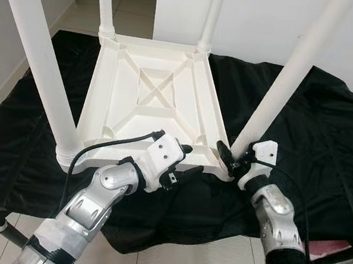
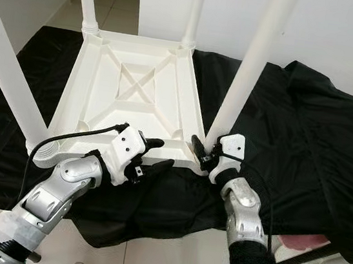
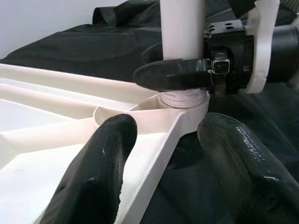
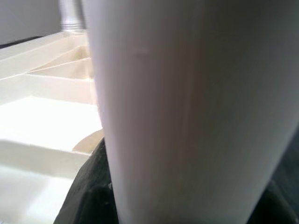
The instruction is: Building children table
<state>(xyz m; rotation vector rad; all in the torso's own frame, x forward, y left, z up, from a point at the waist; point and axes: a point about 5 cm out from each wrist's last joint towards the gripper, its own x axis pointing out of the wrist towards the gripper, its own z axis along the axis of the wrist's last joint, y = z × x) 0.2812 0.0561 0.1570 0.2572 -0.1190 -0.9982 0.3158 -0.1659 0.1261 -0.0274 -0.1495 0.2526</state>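
Cloth, black, covers the low surface on pale tiled floor by white walls. Upside-down table top lies there, legs up. Left gripper straddles its near rim, fingers spread. Right gripper clenches the near-right leg at its base.

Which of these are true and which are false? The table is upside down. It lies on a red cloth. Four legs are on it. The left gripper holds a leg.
1. The table is upside down. True.
2. It lies on a red cloth. False: the cloth is black.
3. Four legs stand on it. True.
4. The left gripper holds a leg. False: it straddles the table's rim; the right gripper is at the near right leg.
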